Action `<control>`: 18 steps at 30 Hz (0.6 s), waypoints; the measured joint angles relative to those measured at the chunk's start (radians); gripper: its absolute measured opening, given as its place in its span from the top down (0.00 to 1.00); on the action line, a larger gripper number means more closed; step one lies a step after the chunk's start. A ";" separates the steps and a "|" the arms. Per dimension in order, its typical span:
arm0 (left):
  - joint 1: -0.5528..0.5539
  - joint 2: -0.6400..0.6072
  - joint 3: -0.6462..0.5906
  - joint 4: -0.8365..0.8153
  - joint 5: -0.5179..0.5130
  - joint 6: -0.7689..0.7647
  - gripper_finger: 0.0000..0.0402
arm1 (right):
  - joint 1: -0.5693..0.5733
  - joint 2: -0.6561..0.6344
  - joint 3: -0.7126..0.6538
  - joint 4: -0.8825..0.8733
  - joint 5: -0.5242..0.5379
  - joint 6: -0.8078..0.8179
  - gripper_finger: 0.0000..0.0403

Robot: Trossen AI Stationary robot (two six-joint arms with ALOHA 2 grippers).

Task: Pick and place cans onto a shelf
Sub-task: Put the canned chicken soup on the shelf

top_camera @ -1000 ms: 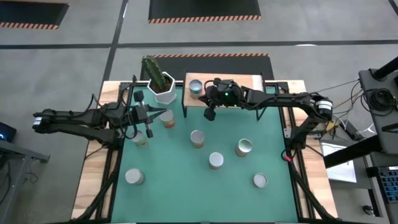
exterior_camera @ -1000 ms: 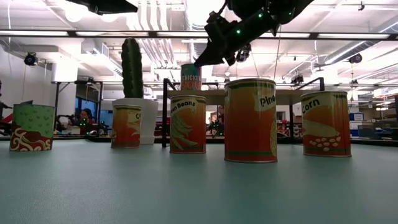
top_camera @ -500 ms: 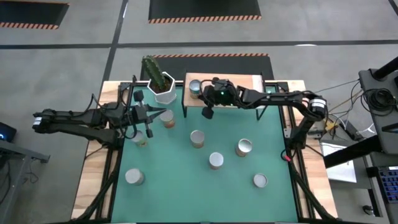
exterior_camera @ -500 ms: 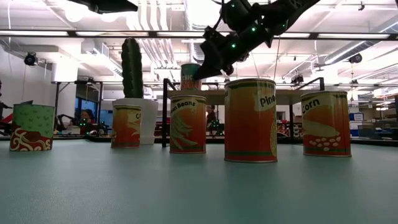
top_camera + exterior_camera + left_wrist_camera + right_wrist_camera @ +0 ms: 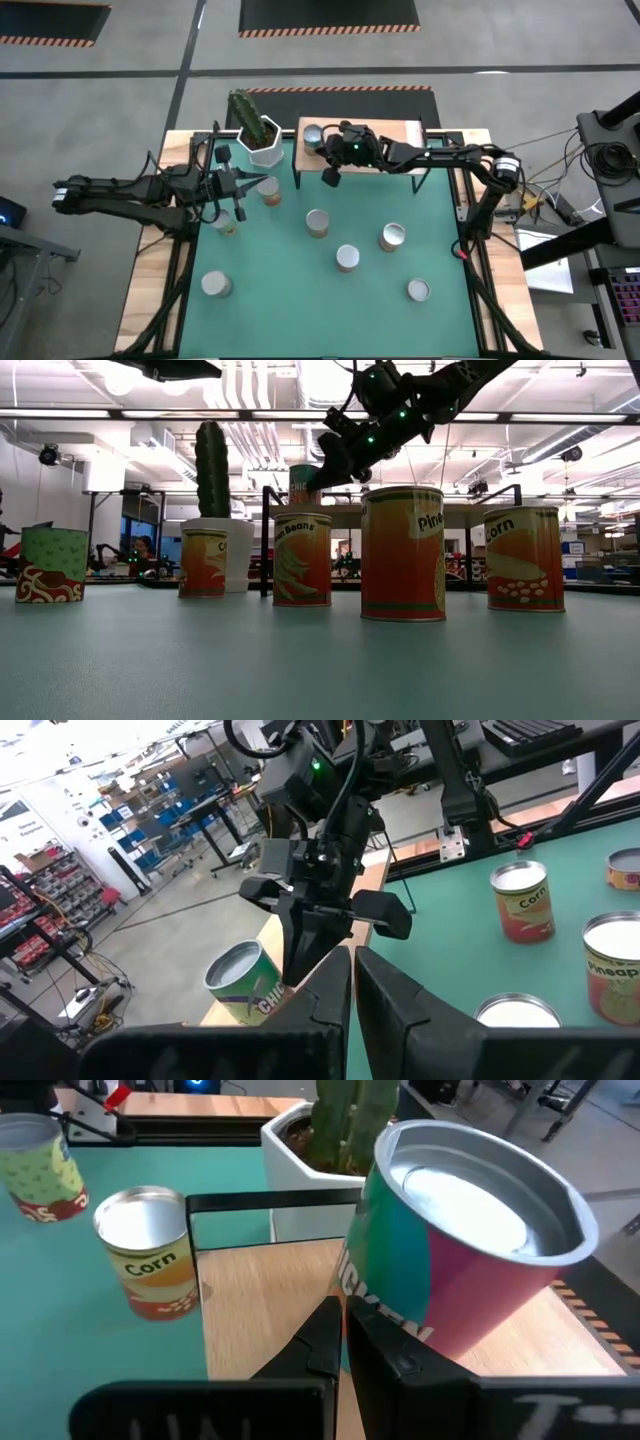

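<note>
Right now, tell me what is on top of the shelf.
One can stands on the shelf, with the right hand shut beside it. The arm covers the middle of the board.

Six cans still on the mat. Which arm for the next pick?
Probably left. Its shut gripper sits beside the corn can near the cactus pot. The right gripper, also shut, is over the shelf, next to the one can there.

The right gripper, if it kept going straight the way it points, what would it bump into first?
Most likely the can on the shelf. The right gripper, shut, points at its side from close by, perhaps already touching; depth is hard to judge.
</note>
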 joint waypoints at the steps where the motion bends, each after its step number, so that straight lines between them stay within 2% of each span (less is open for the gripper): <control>1: 0.000 0.000 0.000 0.001 0.000 0.000 1.00 | -0.003 0.000 0.000 0.006 0.000 -0.006 0.98; 18: 0.000 0.000 0.000 0.009 0.000 0.008 1.00 | -0.029 0.061 0.000 0.112 -0.002 -0.073 0.98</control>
